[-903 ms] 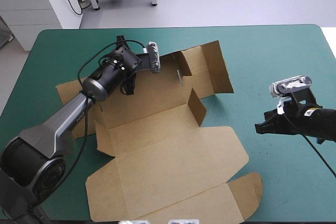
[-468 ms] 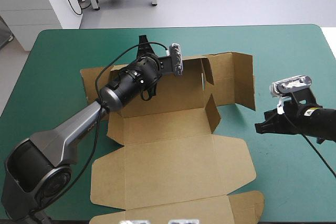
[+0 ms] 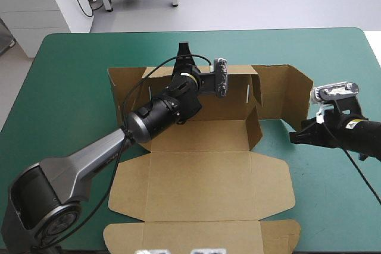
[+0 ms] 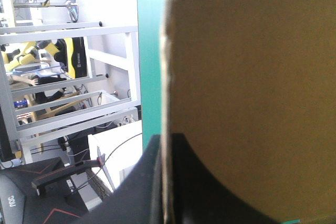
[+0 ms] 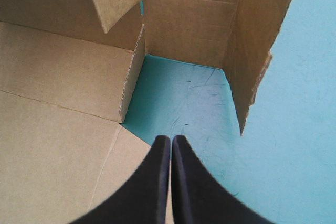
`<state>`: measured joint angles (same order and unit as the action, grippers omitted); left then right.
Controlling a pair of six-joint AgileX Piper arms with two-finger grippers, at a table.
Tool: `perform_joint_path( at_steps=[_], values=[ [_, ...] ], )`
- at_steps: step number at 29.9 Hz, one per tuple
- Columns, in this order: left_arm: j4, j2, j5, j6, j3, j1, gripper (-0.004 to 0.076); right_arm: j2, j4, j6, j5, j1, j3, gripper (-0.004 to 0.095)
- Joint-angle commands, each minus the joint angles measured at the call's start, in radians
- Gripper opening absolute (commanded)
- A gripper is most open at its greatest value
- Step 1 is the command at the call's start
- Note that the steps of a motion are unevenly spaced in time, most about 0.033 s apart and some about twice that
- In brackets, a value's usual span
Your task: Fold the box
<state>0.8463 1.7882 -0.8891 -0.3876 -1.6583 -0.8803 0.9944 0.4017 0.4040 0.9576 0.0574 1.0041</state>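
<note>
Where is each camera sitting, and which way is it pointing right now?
High view: above and behind the robot, looking down on the box; both arms show.
Left wrist view: along the left gripper, shut on the box's rear wall.
Right wrist view: above the shut right gripper, facing the box's right flaps.
All three share the box.

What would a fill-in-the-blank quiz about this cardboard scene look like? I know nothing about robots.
1. The left gripper pinches the raised far wall of the box, which is ____ in colour.
2. The right gripper is ____ and holds nothing.
3. The table has a cover coloured ____.
Missing words: brown; shut; teal-green.
</note>
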Motion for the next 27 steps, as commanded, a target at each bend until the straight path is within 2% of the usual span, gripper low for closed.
perform_joint_path(
  at_steps=[1, 8, 13, 27],
  values=[
    [0.161, -0.085, 0.028, 0.092, 0.052, -0.017, -0.0008, -0.015, 0.003, -0.013, -0.049, 0.009, 0.020, -0.0002],
    [0.499, -0.163, 0.061, 0.363, 0.280, -0.062, -0.0008, -0.015, 0.001, -0.019, -0.060, 0.009, 0.020, -0.0002],
    [0.605, -0.182, 0.003, 0.476, 0.370, -0.111, -0.0008, 0.020, 0.008, -0.026, -0.076, 0.009, 0.054, -0.0002],
    [0.655, -0.182, -0.042, 0.501, 0.450, -0.156, -0.0008, 0.368, 0.006, -0.085, 0.068, 0.009, 0.534, -0.0002]
  ],
)
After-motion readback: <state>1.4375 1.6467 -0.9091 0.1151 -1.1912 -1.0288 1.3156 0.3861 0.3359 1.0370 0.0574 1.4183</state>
